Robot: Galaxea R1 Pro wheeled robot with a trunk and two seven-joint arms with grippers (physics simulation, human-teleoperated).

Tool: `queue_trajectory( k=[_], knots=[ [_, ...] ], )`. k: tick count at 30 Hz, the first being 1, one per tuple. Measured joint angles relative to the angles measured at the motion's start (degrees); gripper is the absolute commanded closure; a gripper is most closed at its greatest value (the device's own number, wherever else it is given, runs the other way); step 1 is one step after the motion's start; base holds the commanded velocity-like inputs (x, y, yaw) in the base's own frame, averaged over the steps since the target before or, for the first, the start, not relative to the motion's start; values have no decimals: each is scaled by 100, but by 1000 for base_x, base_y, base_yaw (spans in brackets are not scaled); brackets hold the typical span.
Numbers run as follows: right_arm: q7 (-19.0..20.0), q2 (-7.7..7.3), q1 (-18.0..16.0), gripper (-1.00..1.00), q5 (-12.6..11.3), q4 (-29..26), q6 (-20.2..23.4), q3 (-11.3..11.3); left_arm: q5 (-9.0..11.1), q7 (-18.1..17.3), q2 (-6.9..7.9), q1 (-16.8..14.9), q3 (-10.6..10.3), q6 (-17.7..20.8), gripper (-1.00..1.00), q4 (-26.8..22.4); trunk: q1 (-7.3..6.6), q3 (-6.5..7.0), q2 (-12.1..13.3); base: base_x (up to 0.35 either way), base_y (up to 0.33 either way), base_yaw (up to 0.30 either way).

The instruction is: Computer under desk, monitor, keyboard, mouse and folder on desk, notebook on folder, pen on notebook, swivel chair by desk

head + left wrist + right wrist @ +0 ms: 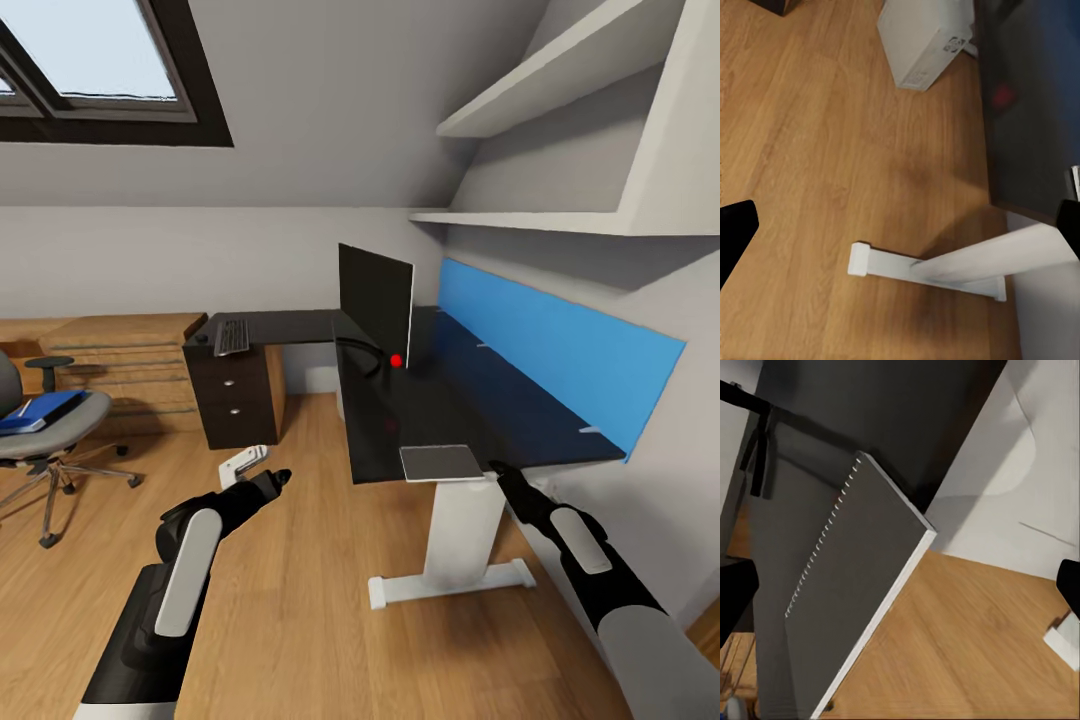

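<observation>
At the desk's (pixel 440 410) near corner the notebook (pixel 441 462) lies flat, just ahead of your right gripper (pixel 497 468), whose fingers look spread wide and empty in its wrist view. Your left gripper (pixel 280 477) hovers over the floor with the computer (pixel 243 465) just beyond it, and I can't tell how far it's parted. The folder (pixel 40 411) sits on the swivel chair (pixel 45 430), well off left
</observation>
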Motion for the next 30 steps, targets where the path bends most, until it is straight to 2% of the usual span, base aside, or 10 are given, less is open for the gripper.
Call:
queue_trajectory(
  k=[20,30],
  knots=[
    [22,15,0,-100,0,59,0,23,1,2,-2,0,20,-2,-100,24,439,-359,-802,0,0,0],
    [30,16,0,-100,0,59,-1,31,0,-16,-2,0,13,-2,-100,39,440,-360,-804,0,0,0]
  ],
)
